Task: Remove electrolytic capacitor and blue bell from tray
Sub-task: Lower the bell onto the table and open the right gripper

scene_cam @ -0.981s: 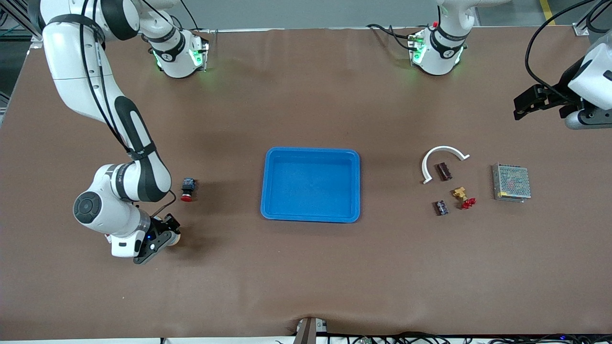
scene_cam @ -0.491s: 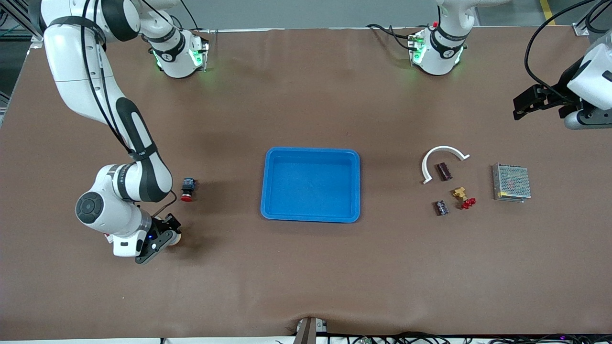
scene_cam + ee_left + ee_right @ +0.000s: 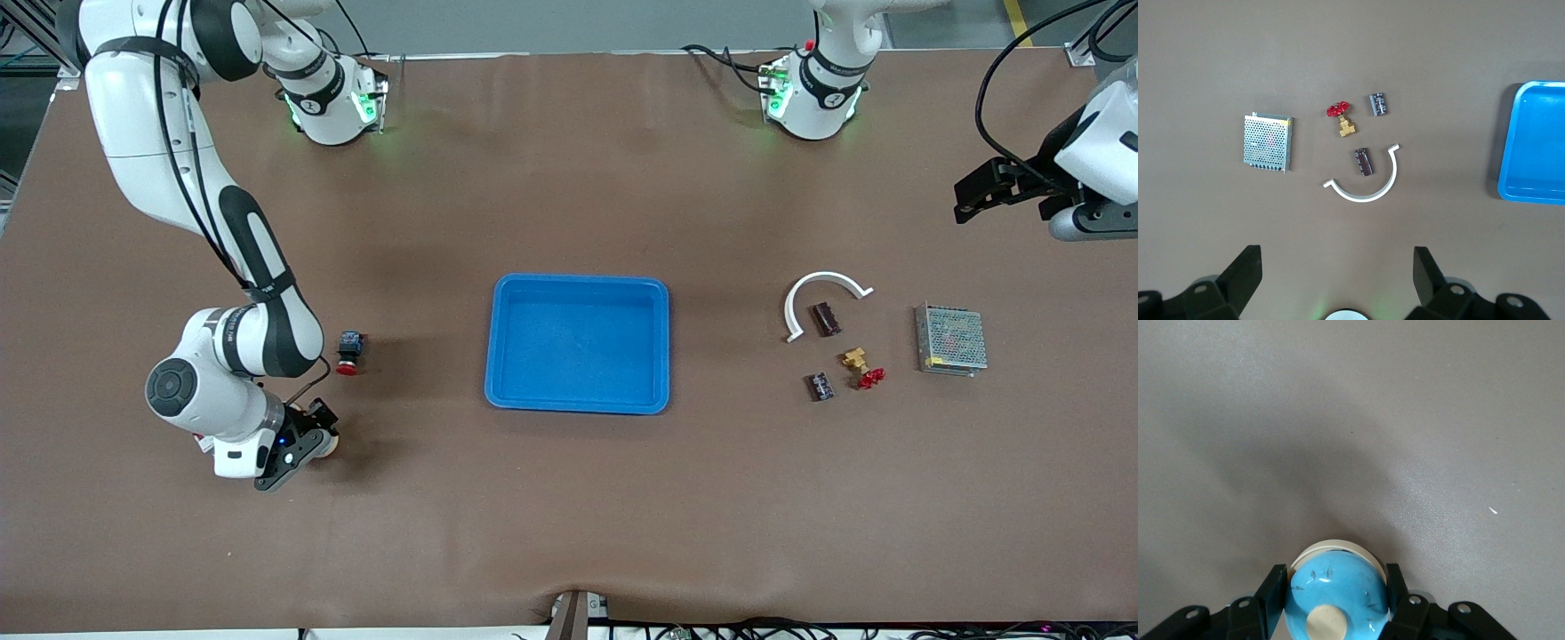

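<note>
Right gripper [image 3: 313,436] at lower left of the front view, clamped on blue bell [image 3: 1335,593], left gripper [image 3: 973,193] at upper right, jaws apart, blue tray [image 3: 578,404] centre frame

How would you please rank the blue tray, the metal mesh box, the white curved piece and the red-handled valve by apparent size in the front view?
Largest to smallest:
1. blue tray
2. white curved piece and metal mesh box, too alike to rank
3. red-handled valve

**Two arms apart, tray between**

The blue tray [image 3: 578,343] sits mid-surface. The right claw [image 3: 311,442] is low at the right arm's end, near a red-capped button [image 3: 348,352]. The left claw [image 3: 982,191] waits raised above two dark capacitors [image 3: 826,319], a white arc [image 3: 822,295] and a metal box [image 3: 950,340]
</note>
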### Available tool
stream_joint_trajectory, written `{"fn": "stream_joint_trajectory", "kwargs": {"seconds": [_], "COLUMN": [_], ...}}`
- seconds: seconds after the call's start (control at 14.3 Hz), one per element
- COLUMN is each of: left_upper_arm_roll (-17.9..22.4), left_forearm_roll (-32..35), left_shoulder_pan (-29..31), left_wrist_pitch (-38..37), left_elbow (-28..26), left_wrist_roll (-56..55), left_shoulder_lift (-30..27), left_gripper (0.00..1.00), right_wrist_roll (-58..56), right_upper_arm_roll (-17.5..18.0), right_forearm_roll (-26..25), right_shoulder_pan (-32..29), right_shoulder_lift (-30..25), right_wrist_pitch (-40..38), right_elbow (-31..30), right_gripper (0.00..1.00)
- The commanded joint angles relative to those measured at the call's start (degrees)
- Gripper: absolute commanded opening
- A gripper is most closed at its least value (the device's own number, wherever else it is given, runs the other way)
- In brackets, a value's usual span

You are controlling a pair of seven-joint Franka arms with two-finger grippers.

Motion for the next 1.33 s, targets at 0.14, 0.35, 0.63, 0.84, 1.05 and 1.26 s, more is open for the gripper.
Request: {"fn": "stream_joint_trajectory", "kwargs": {"seconds": [0.14, 0.35, 0.63, 0.84, 1.05, 1.26], "left_upper_arm_roll": [0.2, 0.2, 0.2, 0.2, 0.1, 0.1], "left_forearm_roll": [-1.2, -1.2, -1.2, -1.2, -1.2, -1.2], "left_shoulder_pan": [0.1, 0.1, 0.1, -0.1, -0.1, 0.1], "left_wrist_pitch": [0.2, 0.2, 0.4, 0.7, 0.7, 0.6], "left_elbow": [-0.7, -0.7, -1.9, -1.8, -1.5, -1.4], "left_wrist_roll": [0.9, 0.9, 0.9, 0.8, 0.8, 1.1], "left_shoulder_lift": [-1.2, -1.4, -2.5, -2.3, -2.1, -2.1], "left_gripper": [1.0, 1.0, 1.0, 1.0, 1.0, 1.0], "right_wrist_roll": [-1.4, -1.1, 3.3, 11.8, 19.8, 29.0], "right_upper_arm_roll": [0.8, 0.8, 0.8, 0.7, 0.6, 0.5], "right_forearm_roll": [2.3, 2.8, 3.2, 3.1, 2.5, 0.6], "right_shoulder_pan": [-0.9, -0.9, -0.3, -0.1, 0.1, 1.0], "right_shoulder_lift": [0.0, -0.2, -2.0, -7.4, -14.0, -20.1], "right_wrist_pitch": [0.2, -0.3, -4.1, -14.6, -24.4, -32.8], "right_elbow": [0.1, 0.3, 0.8, 1.4, 0.9, 0.5], "right_gripper": [1.0, 1.0, 1.0, 1.0, 1.0, 1.0]}}
